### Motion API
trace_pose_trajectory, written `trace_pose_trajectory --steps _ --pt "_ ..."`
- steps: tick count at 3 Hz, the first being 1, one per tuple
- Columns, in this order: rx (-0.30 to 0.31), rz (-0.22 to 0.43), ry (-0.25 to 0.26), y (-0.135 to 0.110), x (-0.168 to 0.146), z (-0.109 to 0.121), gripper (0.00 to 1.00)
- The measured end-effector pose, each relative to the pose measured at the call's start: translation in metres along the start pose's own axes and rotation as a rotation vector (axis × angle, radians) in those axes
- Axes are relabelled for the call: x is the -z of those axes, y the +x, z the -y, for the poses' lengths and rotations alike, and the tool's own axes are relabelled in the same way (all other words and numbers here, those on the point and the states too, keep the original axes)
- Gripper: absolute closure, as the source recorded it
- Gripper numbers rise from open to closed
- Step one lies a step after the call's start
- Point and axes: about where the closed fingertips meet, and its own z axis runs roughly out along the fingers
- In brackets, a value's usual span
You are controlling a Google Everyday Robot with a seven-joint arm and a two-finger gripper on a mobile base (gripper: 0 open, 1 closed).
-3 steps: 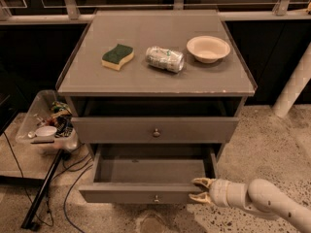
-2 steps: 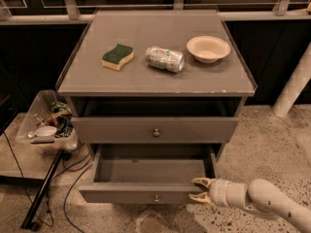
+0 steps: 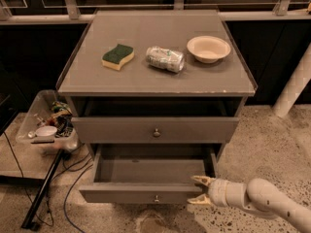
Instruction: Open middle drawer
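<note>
Only the fingers have opened wider against a second ago: same pull-out, same gripper post. Read as a task still under way, with the gripper closing again at the drawer front.

Cabinet (image 3: 97,76) square to the view, grey and flat-topped. Middle drawer (image 3: 146,171) drawn well out below the upper drawer (image 3: 121,129), plain grey inside in full sight, knob (image 3: 156,198) at the front's centre untouched. No third drawer made out beneath.

Arm (image 3: 262,200) in from the lower right, low over the floor (image 3: 272,149). Gripper (image 3: 198,191) at the right end of the drawer front, fingers spread wide, one by the upper rim and one by the lower edge. Touching or just clear, cannot tell; nothing clamped between them as far as can be seen.

Open floor to the right and behind the arm, good for backing straight off. White pole (image 3: 294,89) further right, well apart. Tighter on the left: bin (image 3: 29,130) of odds just beside the cabinet, black stand leg (image 3: 41,193) and cables below it.

On top, well above the work: bowl (image 3: 208,48), can (image 3: 165,58), sponge (image 3: 117,56), all back from the front lip.
</note>
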Motion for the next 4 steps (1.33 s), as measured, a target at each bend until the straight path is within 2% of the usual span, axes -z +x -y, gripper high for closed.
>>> trace_pose_trajectory --steps 2,3,4 --pt "-0.024 0.016 -0.006 0.016 0.019 -0.025 0.84" --pt "-0.024 0.016 -0.006 0.012 0.023 -0.023 1.0" --pt "0.005 0.03 -0.016 0.004 0.029 -0.037 1.0"
